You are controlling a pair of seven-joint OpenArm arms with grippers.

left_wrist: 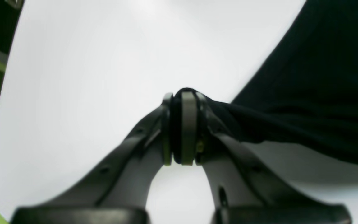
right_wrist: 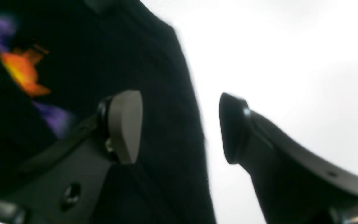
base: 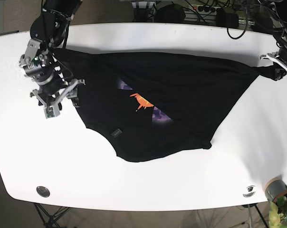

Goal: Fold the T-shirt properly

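A black T-shirt with an orange and purple print lies spread across the white table, bunched along its lower edge. On the base view's right, my left gripper is shut on a stretched corner of the shirt. The left wrist view shows the left gripper with its pads pinching black cloth well above the table. My right gripper stands open at the shirt's left edge. In the right wrist view the right gripper straddles the shirt's edge, one finger over cloth, the other over table.
Cables and a power strip lie along the table's far edge. Two round fittings sit near the front corners. A potted plant stands just off the front right corner.
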